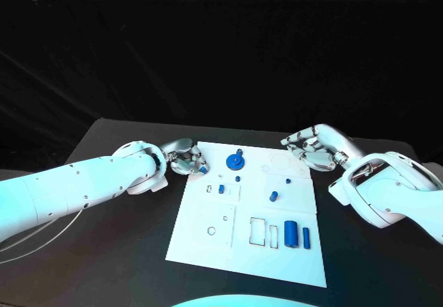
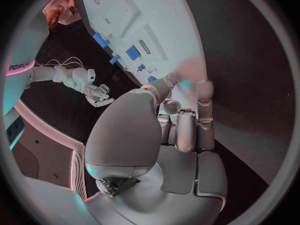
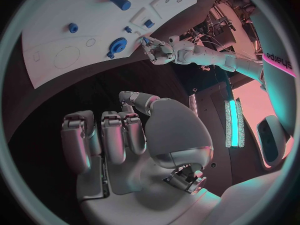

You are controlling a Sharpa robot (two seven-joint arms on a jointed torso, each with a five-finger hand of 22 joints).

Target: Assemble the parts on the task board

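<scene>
The white task board [image 1: 208, 240] lies in the middle of the table. A blue gear [image 1: 235, 162] sits near its far edge, and small blue parts [image 1: 274, 196] are scattered over its middle. A blue cylinder [image 1: 290, 234] and a thin blue bar [image 1: 306, 237] lie side by side near the front right. My left hand [image 1: 187, 158] hovers at the board's far left corner, fingers curled in with a small blue part in them. My right hand [image 1: 314, 148] hangs by the far right corner, also curled but holding nothing. The left hand [image 2: 178, 130] and the right hand [image 3: 119, 140] look the same in the wrist views.
Rectangular and round recesses [image 1: 257, 231] mark the board's front half. Bare black table [image 1: 120, 243] lies on both sides of the board and in front of it. A black curtain [image 1: 221, 57] closes off the back.
</scene>
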